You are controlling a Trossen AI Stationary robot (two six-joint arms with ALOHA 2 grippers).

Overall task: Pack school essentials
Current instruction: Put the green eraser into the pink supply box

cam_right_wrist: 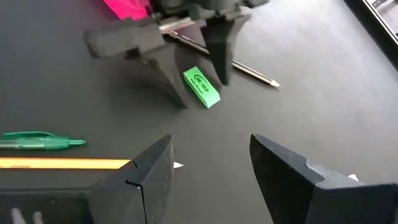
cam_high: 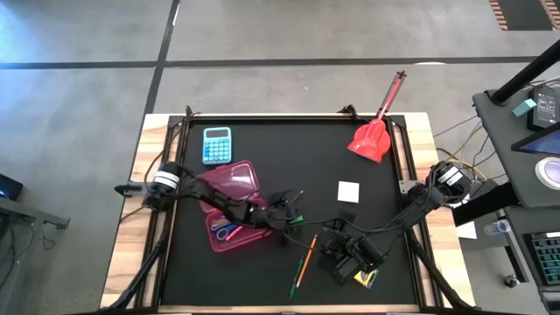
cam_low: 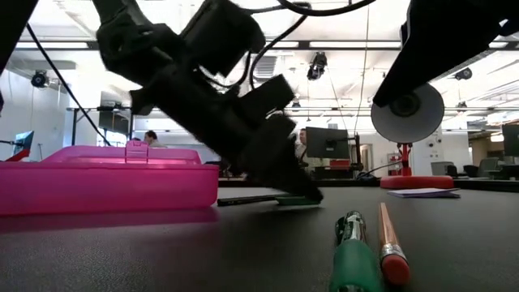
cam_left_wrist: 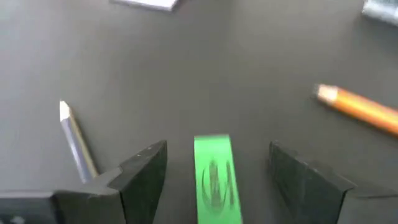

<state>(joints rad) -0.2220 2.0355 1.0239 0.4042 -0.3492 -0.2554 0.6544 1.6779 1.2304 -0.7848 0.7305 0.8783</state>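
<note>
A small green rectangular eraser (cam_right_wrist: 201, 87) lies flat on the black worktop (cam_high: 280, 149), just beside the open end of a pink translucent plastic case (cam_high: 234, 206). The left gripper (cam_right_wrist: 194, 79) straddles the eraser, its fingers spread wide on either side and not touching it. A thin grey pencil (cam_right_wrist: 249, 70) lies just beyond the eraser. Blue-handled scissors (cam_high: 225, 231) sit inside the case. Further from the case lie an orange pencil (cam_high: 306, 259) and a green pen (cam_high: 297, 276), side by side. The right gripper (cam_right_wrist: 211, 163) hovers near them, fingers spread, holding nothing.
</note>
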